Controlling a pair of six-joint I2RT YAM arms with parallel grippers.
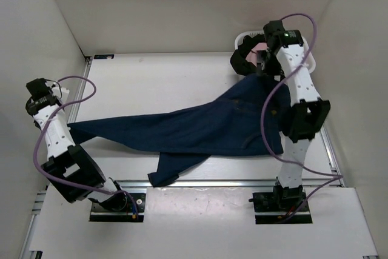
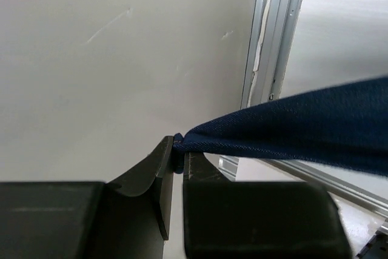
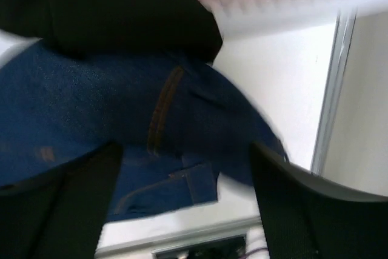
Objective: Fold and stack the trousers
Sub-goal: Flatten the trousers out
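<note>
Navy trousers — hem pinched between left fingers — right fingers spread wide

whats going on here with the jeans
Two robot arms are working on a pair of dark blue jeans laid across the table. The left gripper is shut on the end of one leg, with the cloth drawn out toward the left wall. The right gripper hangs open above the waist end, holding nothing. Behind it, black trousers hang over the edge of a white basket in the far right corner. Nothing is folded or stacked yet.
</note>
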